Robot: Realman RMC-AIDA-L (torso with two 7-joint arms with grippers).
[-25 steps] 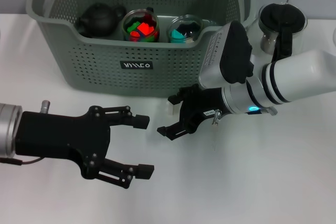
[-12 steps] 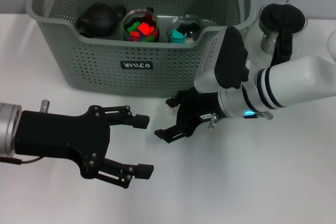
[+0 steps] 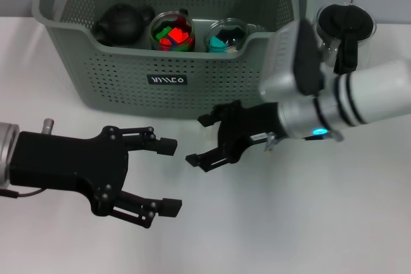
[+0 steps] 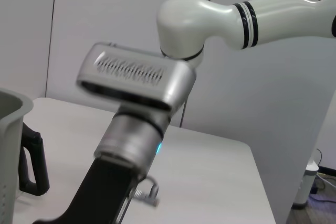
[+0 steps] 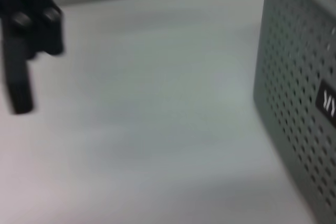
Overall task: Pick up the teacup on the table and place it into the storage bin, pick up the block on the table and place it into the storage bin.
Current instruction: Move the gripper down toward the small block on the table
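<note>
The grey-green storage bin stands at the back of the white table; its perforated wall also fills one side of the right wrist view. Inside it sit a glass teacup holding red and green blocks, and a second glass teacup with a teal block. My right gripper hangs open and empty just in front of the bin's wall. My left gripper is open nearer the front, also empty; its black fingers show in the right wrist view.
A dark teapot sits in the bin's left corner. A glass pot with a black handle stands right of the bin; that handle shows in the left wrist view beside the right arm.
The right arm's wrist has swung rightward while its open gripper stayed in front of the bin. The left gripper has drifted slightly to the left.
</note>
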